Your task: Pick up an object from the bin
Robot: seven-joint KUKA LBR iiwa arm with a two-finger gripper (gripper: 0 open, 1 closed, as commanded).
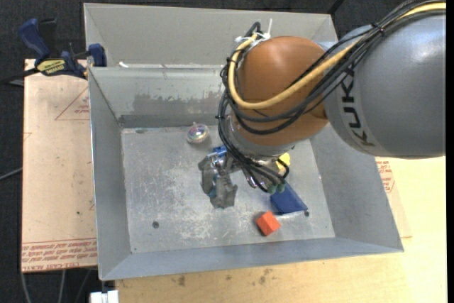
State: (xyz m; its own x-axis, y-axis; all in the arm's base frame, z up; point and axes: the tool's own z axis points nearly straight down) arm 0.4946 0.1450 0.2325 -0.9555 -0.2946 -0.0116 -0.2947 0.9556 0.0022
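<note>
Grey bin (pixel 152 181), gripper (pixel 220 189) near orange block (pixel 267 223)

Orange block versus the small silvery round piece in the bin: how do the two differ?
The orange block is boxy and bright; the silvery round piece is rounded and shiny. The orange block lies toward the view's bottom, beside a blue thing; the silvery round piece sits alone toward the top. Both are small, rest on the bin floor and lie apart from the claw.

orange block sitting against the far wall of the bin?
No, the orange block lies by the near wall of the bin, beside the blue object.
</note>
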